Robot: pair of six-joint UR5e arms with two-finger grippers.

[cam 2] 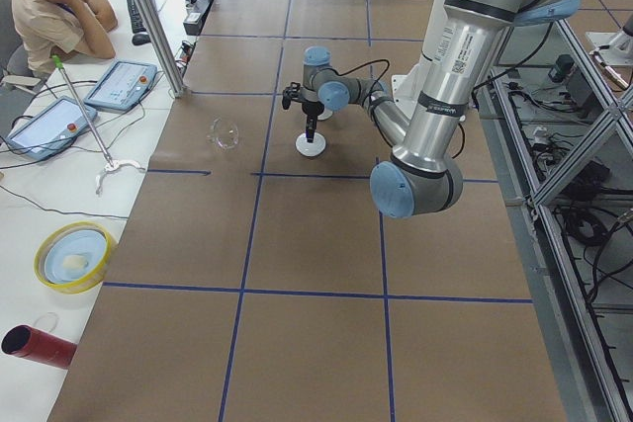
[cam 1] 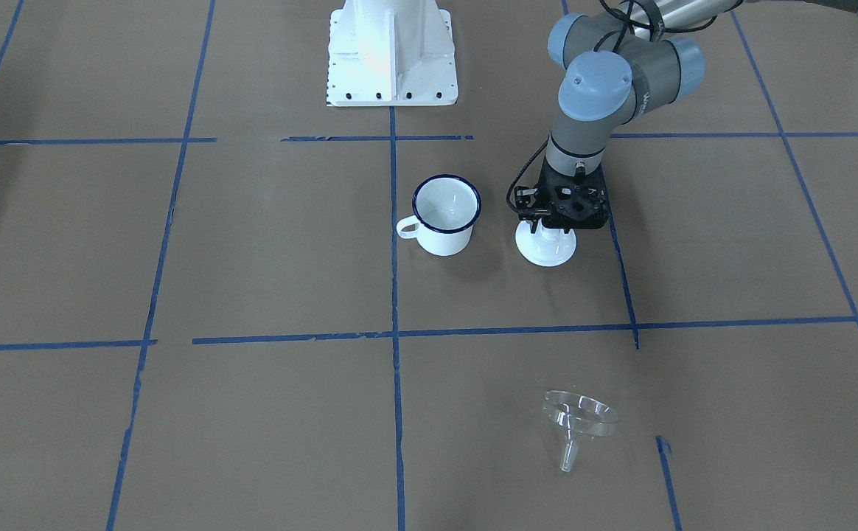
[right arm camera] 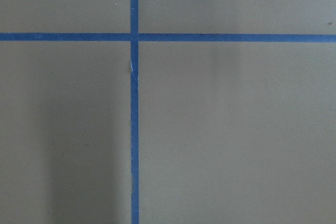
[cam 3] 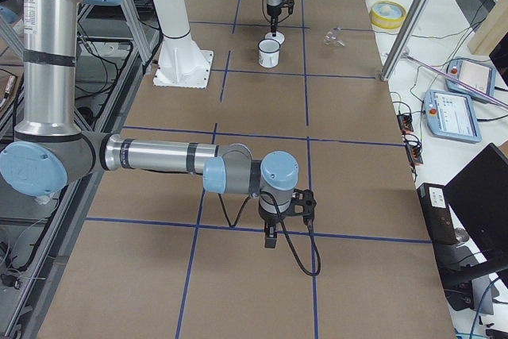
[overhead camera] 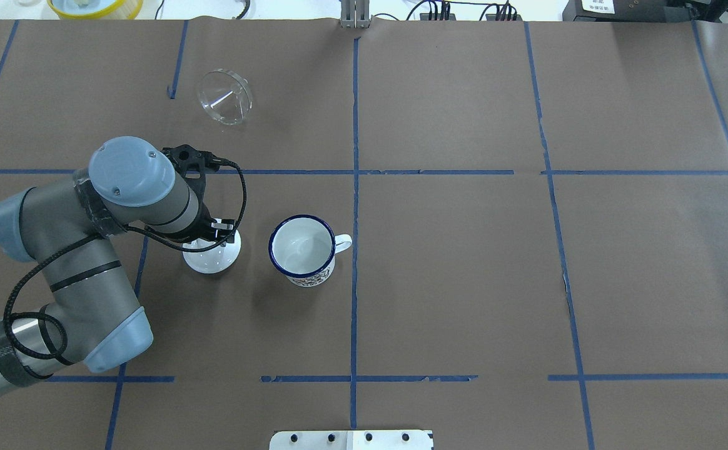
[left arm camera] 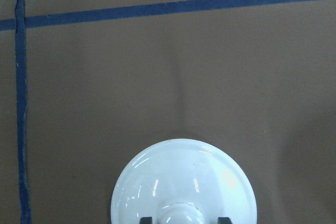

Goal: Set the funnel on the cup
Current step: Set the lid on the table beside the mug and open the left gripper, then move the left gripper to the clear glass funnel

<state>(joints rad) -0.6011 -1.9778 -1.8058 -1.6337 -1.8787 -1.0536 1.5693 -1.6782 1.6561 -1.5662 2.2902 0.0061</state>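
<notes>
The clear funnel (cam 1: 580,417) lies on its side on the brown table, far from the robot's base; it also shows in the overhead view (overhead camera: 223,97). The white cup (cam 1: 445,214) with a dark blue rim stands upright and empty near the table's middle (overhead camera: 301,250). My left gripper (cam 1: 547,225) points down over a round white lid (cam 1: 545,249) next to the cup. In the left wrist view its fingertips (left arm camera: 147,219) stand either side of the lid's knob with gaps, open. My right gripper (cam 3: 271,240) hangs over bare table far from these; I cannot tell its state.
The lid (overhead camera: 211,257) rests on the table a hand's width from the cup, on the side away from its handle. Blue tape lines cross the table. The robot's white base plate (cam 1: 392,81) stands behind the cup. A yellow bowl (cam 2: 71,256) sits off the table's end.
</notes>
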